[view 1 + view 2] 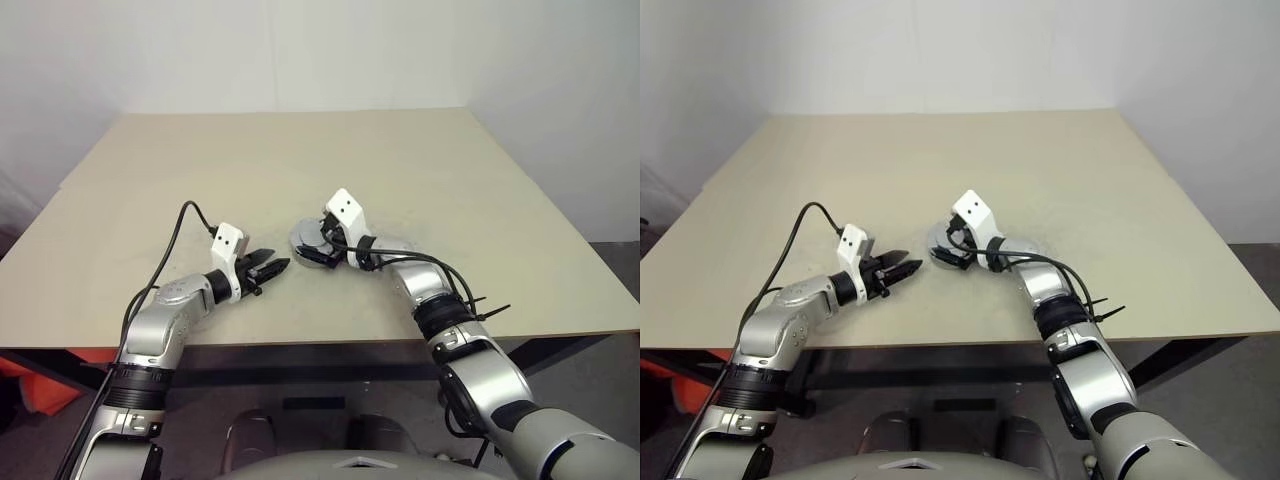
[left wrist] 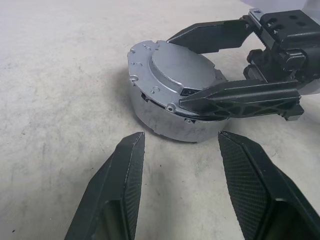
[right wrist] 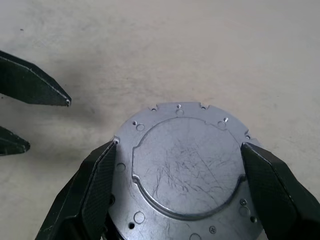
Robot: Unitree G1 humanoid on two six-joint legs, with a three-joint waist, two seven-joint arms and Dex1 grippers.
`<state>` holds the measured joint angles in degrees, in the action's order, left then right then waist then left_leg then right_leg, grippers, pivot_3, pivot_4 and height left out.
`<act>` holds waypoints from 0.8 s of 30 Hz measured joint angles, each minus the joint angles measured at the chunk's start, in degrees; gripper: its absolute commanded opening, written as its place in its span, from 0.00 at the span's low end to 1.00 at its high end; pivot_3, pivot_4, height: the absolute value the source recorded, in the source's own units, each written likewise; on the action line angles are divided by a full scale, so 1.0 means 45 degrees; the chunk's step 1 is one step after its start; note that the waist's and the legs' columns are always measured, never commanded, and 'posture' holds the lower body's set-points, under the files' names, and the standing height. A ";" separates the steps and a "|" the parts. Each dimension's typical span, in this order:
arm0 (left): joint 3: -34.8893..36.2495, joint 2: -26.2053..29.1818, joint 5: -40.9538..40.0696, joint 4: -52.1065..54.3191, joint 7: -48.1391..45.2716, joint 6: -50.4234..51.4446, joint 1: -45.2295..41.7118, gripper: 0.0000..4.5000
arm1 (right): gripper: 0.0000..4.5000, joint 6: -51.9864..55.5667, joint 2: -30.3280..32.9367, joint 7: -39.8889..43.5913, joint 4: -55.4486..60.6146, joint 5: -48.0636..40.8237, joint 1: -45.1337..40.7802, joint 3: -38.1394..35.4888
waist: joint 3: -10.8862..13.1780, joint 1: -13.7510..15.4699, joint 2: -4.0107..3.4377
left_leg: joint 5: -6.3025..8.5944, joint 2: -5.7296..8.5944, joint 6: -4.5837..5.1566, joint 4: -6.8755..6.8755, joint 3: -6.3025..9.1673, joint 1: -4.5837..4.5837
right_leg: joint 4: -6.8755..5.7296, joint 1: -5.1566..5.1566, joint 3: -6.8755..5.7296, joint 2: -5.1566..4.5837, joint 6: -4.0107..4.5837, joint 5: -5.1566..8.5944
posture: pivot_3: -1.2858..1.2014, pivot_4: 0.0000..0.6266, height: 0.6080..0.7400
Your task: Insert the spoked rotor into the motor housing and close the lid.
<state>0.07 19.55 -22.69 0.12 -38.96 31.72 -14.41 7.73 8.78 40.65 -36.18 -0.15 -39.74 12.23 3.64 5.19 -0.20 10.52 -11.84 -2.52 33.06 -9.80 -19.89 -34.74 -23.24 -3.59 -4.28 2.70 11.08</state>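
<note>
The motor housing point(image 2: 172, 107) sits on the table point(image 1: 300, 160) with the lid point(image 3: 187, 167) already on top, one edge seeming raised. The right claw point(image 3: 180, 195) straddles it, jaws wide on either flank; the left claw point(image 2: 180, 185) waits just beside it, half open and empty. Pressing down evenly should seat the lid. The left wrist view shows the side gap; the right wrist view shows the scratched top face.

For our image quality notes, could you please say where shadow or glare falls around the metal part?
Left wrist view: a soft shadow lies on the table beside the motor housing, whose polished side wall gleams. Right wrist view: even light, fine scratches plain on the lid, no glare.
</note>
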 measured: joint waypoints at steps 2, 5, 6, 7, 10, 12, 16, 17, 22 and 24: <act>0.0000 0.0000 0.0001 -0.0009 0.0024 -0.0001 0.0000 0.55 | 1.00 -0.0047 -0.0005 0.0033 -0.0077 0.0021 -0.0034 -0.0020 | 0.0000 -0.0001 0.0000 | 0.0000 0.0000 0.0000 0.0000 0.0000 0.0002 | 0.0000 0.0001 0.0000 0.0000 0.0000 0.0000 | 0.52 0.00 1.00; 0.0000 0.0000 0.0003 -0.0010 0.0056 -0.0001 -0.0001 0.55 | 1.00 -0.0048 -0.0018 0.0031 -0.0155 0.0023 -0.0082 -0.0048 | 0.0000 -0.0003 0.0000 | 0.0000 0.0000 0.0000 0.0000 0.0000 0.0003 | 0.0000 0.0002 0.0000 0.0000 0.0001 -0.0001 | 0.52 0.00 1.00; 0.0000 0.0001 0.0003 -0.0010 0.0057 -0.0002 0.0000 0.55 | 1.00 -0.0047 -0.0022 0.0028 -0.0180 0.0023 -0.0100 -0.0054 | 0.0000 -0.0005 0.0000 | 0.0000 0.0000 0.0000 0.0000 0.0000 0.0003 | -0.0001 0.0002 0.0000 0.0000 0.0002 -0.0001 | 0.52 0.00 1.00; 0.0000 0.0001 0.0003 -0.0010 0.0057 -0.0002 -0.0001 0.55 | 1.00 -0.0045 -0.0024 0.0028 -0.0184 0.0022 -0.0102 -0.0060 | 0.0000 -0.0005 0.0000 | 0.0000 0.0000 0.0000 0.0000 0.0000 0.0003 | -0.0001 0.0002 0.0000 0.0000 0.0001 -0.0001 | 0.52 0.00 1.00; 0.0000 0.0006 0.0003 -0.0012 0.0057 -0.0004 -0.0001 0.55 | 1.00 0.0046 -0.0043 0.0105 -0.0184 -0.0023 -0.0106 -0.0116 | 0.0000 -0.0007 0.0000 | 0.0000 0.0000 0.0000 0.0000 0.0000 0.0004 | -0.0001 0.0002 0.0000 0.0000 0.0002 -0.0001 | 0.52 0.00 1.00; 0.0000 0.0007 0.0004 -0.0016 0.0057 -0.0006 -0.0001 0.55 | 1.00 0.0143 -0.0067 0.0194 -0.0178 -0.0093 -0.0110 -0.0211 | 0.0000 -0.0008 0.0000 | 0.0000 0.0000 0.0000 0.0000 0.0000 0.0003 | 0.0000 0.0002 0.0000 0.0000 0.0003 -0.0002 | 0.52 0.00 1.00; 0.0000 0.0007 0.0007 -0.0037 0.0058 -0.0009 -0.0006 0.55 | 1.00 0.0369 -0.0071 0.0381 -0.0116 -0.0235 -0.0119 -0.0310 | 0.0000 -0.0009 0.0000 | 0.0001 0.0000 0.0001 0.0000 0.0000 0.0003 | 0.0000 0.0002 0.0000 0.0000 0.0019 -0.0011 | 0.52 0.00 1.00; 0.0000 0.0007 0.0010 -0.0041 0.0059 -0.0009 -0.0008 0.55 | 1.00 0.0382 -0.0071 0.0394 -0.0111 -0.0237 -0.0119 -0.0314 | 0.0000 -0.0009 0.0000 | 0.0000 0.0000 0.0001 0.0000 0.0000 0.0003 | 0.0000 0.0002 0.0000 0.0000 0.0018 -0.0010 | 0.52 0.00 1.00; 0.0000 0.0007 0.0014 -0.0099 0.0059 -0.0014 -0.0034 0.55 | 1.00 0.0488 -0.0071 0.0403 -0.0082 -0.0262 -0.0127 -0.0330 | 0.0000 -0.0009 0.0000 | 0.0000 -0.0001 0.0001 0.0000 0.0000 0.0004 | 0.0000 0.0002 0.0000 0.0000 0.0016 -0.0009 | 0.52 0.00 1.00; 0.0000 0.0006 0.0016 -0.0159 0.0059 -0.0017 -0.0049 0.55 | 0.96 0.0502 -0.0070 0.0415 -0.0071 -0.0261 -0.0127 -0.0328 | 0.0000 -0.0008 0.0000 | 0.0000 -0.0001 0.0001 0.0000 0.0000 0.0004 | 0.0000 0.0002 0.0001 0.0000 0.0015 -0.0008 | 0.52 0.00 1.00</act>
<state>0.07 19.57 -22.61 -0.60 -38.70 31.65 -14.63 9.98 8.46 42.52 -36.50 -1.33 -40.31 10.75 3.64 5.15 -0.20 10.52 -11.84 -2.52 33.06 -9.80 -19.87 -34.74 -23.23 -3.59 -4.28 2.76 11.04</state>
